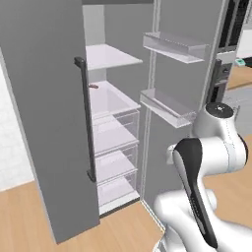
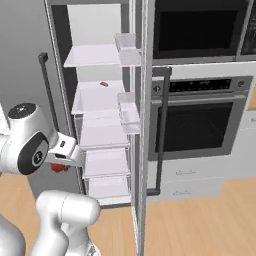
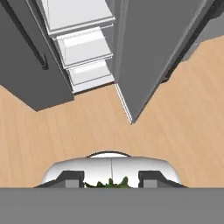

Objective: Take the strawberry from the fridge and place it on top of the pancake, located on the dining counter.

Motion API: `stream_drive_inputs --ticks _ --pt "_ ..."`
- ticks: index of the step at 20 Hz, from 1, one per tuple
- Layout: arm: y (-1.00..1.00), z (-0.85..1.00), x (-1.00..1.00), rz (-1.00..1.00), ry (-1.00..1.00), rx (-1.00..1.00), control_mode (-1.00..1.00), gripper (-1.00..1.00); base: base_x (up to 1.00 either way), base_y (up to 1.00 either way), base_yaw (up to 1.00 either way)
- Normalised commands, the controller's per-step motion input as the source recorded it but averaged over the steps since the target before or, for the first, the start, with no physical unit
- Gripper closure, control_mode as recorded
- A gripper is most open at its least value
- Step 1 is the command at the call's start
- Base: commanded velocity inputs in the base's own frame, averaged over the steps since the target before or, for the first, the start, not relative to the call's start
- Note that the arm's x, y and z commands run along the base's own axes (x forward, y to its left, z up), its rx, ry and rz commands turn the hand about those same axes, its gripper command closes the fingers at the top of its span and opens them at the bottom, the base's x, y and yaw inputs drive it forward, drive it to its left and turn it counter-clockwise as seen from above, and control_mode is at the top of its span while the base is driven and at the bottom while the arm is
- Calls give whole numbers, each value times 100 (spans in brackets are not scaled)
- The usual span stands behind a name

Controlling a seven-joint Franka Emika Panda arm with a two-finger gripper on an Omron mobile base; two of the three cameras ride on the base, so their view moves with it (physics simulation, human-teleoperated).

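**Item: strawberry transfer, stage entry.**

- Fridge (image 1: 54, 123): only the right door stands open; white shelves and clear drawers exposed. A small dark red-brown piece (image 2: 103, 84) lies on a middle shelf.
- End effector (image 3: 111, 180): clenched on the strawberry (image 2: 59, 168). In the hand view green leaves sit between the two dark fingertips; in the right base view a bright red berry hangs just under the hand, outside the fridge and over the wooden floor (image 3: 65, 131).
- Progress, judged: pick appears done, berry clear of the shelves. Left: carry to the dining counter, set it on the pancake.
- Edges: right door's near edge (image 3: 123, 103) juts toward the arm; left door handle (image 1: 84, 118) stands close on the other side. Door bins (image 1: 172, 47) project inward.
- Open room: bare floor behind and beside the doors offers a free retreat path.
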Motion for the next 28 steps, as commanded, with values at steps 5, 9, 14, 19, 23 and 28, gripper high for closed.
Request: stream_drive_inputs --ticks 5,9,14,19,23,28 --pt "0 0 0 0 0 0 100 100 -40 -65 -66" --pt "0 0 0 0 0 0 100 100 -5 -96 -67" --pt "0 0 0 0 0 0 100 100 0 -100 -69" --pt "0 0 0 0 0 0 100 100 0 -100 -66" --pt "0 0 0 0 0 0 100 100 0 -100 -66" --pt "0 0 0 0 0 0 100 100 0 -100 -64"
